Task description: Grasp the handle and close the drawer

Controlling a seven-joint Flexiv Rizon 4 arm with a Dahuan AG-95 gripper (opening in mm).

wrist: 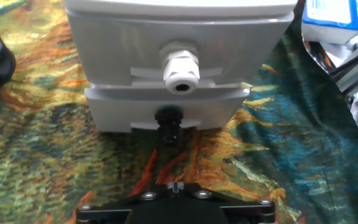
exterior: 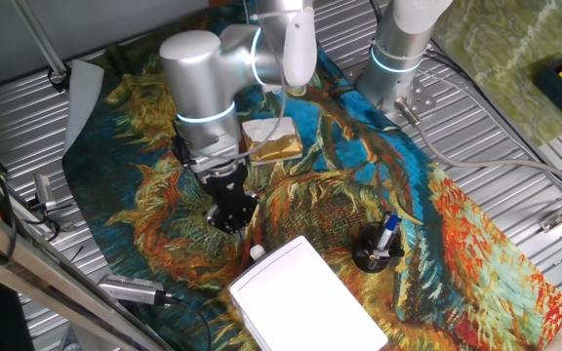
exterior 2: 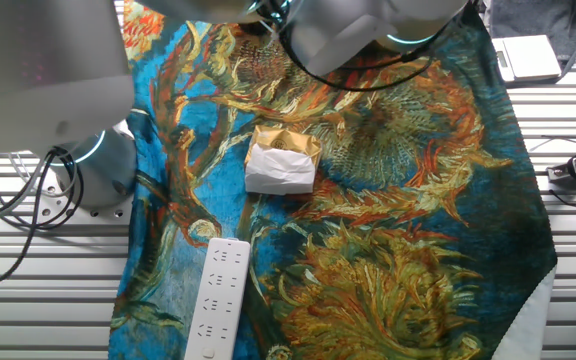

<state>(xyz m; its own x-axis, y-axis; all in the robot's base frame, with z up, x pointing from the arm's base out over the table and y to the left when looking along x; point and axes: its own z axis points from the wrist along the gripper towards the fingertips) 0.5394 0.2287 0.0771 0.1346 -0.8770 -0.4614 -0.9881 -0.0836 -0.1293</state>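
The white flat-topped box stands at the table's near edge. In the hand view its front faces me, with a light-grey drawer that carries the small round white handle. The handle also shows in one fixed view. A lower front under it has a black knob. I cannot tell how far out the drawer stands. My gripper hangs just in front of the handle, apart from it and holding nothing. Its black base shows in the hand view, with the closed grey fingertips.
A gold-and-white wrapped block lies on the patterned cloth behind the gripper and also shows in the other fixed view. A black cup with pens stands right of the box. A white power strip lies on the cloth.
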